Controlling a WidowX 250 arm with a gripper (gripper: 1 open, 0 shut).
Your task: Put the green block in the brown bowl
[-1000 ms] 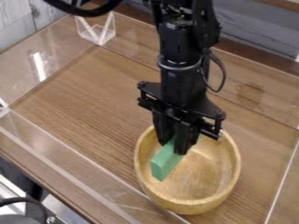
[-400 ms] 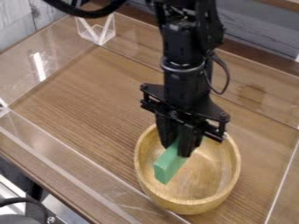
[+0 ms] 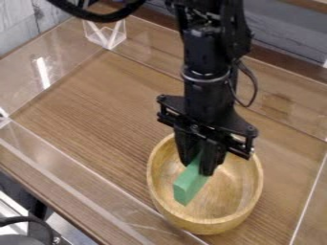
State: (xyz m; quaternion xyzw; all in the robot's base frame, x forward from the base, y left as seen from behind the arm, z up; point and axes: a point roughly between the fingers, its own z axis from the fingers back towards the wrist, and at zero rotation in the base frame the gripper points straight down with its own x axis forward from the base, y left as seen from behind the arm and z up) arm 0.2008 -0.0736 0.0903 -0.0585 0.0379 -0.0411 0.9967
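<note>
The brown bowl (image 3: 243, 215) is a wide, light tan wooden bowl with a thick rim, standing on the wooden tabletop at the lower right. My black gripper (image 3: 202, 168) points straight down over the bowl's inside, shut on the green block (image 3: 190, 184). The block is a slim bright green bar, tilted, its upper end between the fingers and its lower end down inside the bowl near the left wall. Whether that lower end touches the bowl's floor I cannot tell.
A clear plastic wall (image 3: 52, 53) runs around the wooden table surface (image 3: 96, 110). A small transparent stand (image 3: 105, 33) sits at the back left. The table's front edge (image 3: 38, 206) lies at the lower left.
The arm with the green block has shifted slightly right and down in the picture, bringing the block further over the bowl's middle. The gripper stays shut on it.
</note>
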